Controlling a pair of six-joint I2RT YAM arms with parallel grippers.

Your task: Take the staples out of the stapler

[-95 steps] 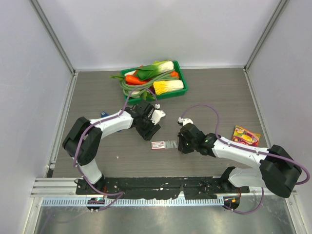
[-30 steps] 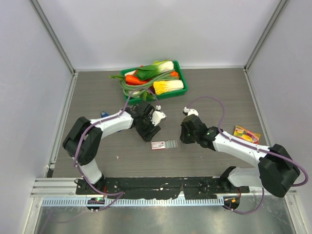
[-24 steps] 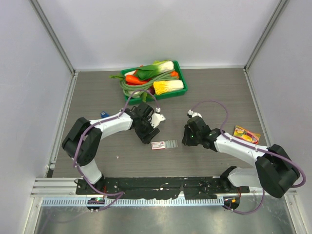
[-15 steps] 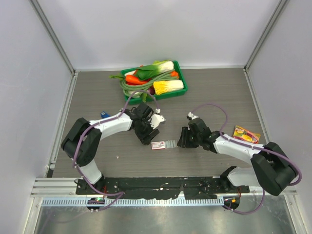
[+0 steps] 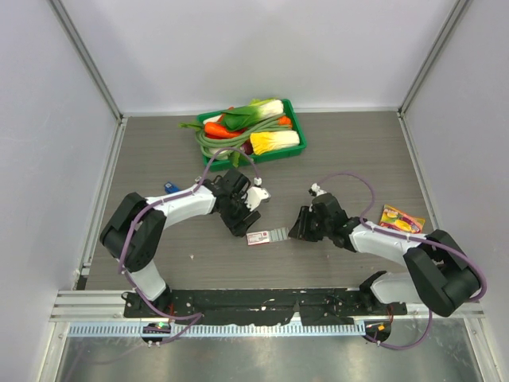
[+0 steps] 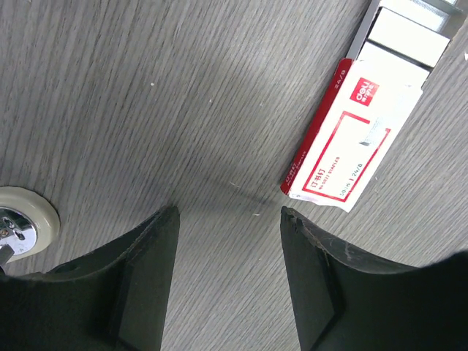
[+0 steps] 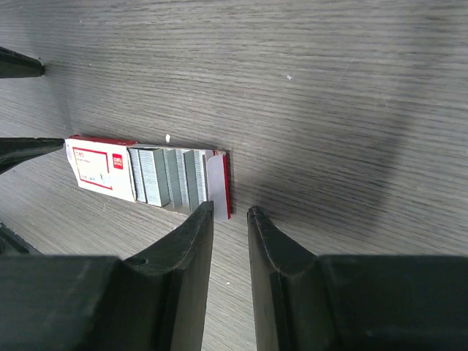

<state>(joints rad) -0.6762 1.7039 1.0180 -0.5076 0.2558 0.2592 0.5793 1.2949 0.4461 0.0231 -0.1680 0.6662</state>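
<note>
The black stapler does not show plainly in any view. A red-and-white staple box (image 5: 258,237) lies on the table between my grippers, its tray pulled out to the right with several silver-grey staples (image 7: 172,179) in it. My left gripper (image 5: 238,221) is open and empty just left of the box (image 6: 344,157), with bare table between its fingertips (image 6: 170,219). My right gripper (image 5: 296,230) is at the tray's open end. Its jaws stand a narrow gap apart with nothing between them, and the left fingertip (image 7: 203,213) is at the tray's white flap (image 7: 218,183).
A green tray (image 5: 296,119) of toy vegetables stands at the back. A blue stapler (image 5: 169,188) lies behind the left arm. A colourful snack packet (image 5: 402,221) lies at the right. A round silver-and-white part (image 6: 18,219) shows at the left wrist view's edge.
My right gripper lifted away up and right, then came back down-left to the tray's open end. My left gripper shifted slightly and stayed open. The box has turned slightly.
</note>
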